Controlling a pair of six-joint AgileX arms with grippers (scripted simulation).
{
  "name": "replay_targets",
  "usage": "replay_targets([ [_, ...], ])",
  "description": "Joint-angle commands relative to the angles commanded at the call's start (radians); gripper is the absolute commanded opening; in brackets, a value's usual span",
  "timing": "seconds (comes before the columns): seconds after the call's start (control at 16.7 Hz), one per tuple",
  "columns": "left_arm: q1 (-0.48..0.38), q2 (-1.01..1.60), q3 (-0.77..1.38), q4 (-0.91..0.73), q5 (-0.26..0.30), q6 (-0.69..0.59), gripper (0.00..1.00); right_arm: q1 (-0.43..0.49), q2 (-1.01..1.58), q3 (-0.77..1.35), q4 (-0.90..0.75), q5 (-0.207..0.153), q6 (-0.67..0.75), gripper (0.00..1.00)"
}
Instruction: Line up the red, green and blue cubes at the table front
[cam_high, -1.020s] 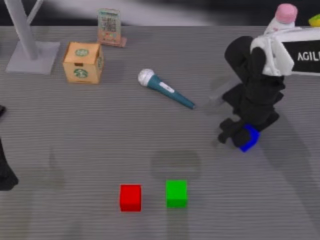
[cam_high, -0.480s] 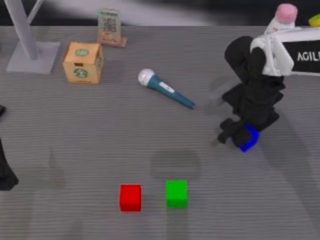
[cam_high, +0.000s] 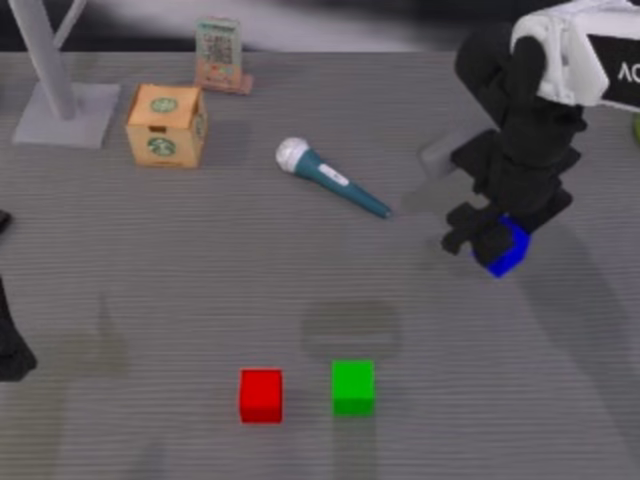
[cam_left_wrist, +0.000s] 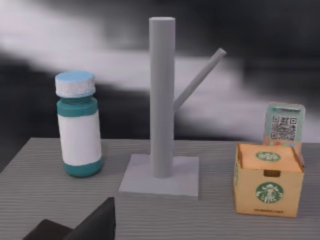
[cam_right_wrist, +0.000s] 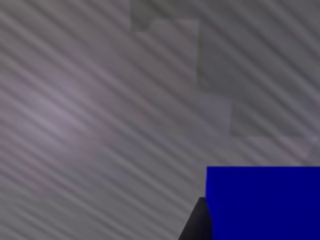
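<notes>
The right gripper (cam_high: 497, 240) is gripping the blue cube (cam_high: 506, 252) above the table's (cam_high: 200, 280) right half, well apart from the red cube (cam_high: 261, 395) and green cube (cam_high: 353, 386) sitting at the front. Carrying it low risks nudging the green cube. The left arm is sitting parked at the left edge.

- The table (cam_high: 180, 300) front holds a red cube (cam_high: 261, 395) and green cube (cam_high: 353, 387) side by side; open grey surface lies at the green cube's three o'clock.
- From the right gripper (cam_high: 490, 238) with its blue cube (cam_high: 507, 252), the way toward seven o'clock is bare.
- A microphone (cam_high: 333, 178) lies at its nine o'clock; the cardboard box (cam_high: 166, 124) stands well apart.
</notes>
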Motion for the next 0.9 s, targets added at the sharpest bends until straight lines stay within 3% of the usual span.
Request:
replay_targets([
  [0.54,0.000,0.000,0.000,0.000,0.000,0.000,1.00,0.012,-0.030,0.009,-0.033,0.000,0.038,0.00],
  [0.9,0.000,0.000,0.000,0.000,0.000,0.000,1.00,0.126,-0.131,-0.114,-0.018,0.004,0.366,0.00],
])
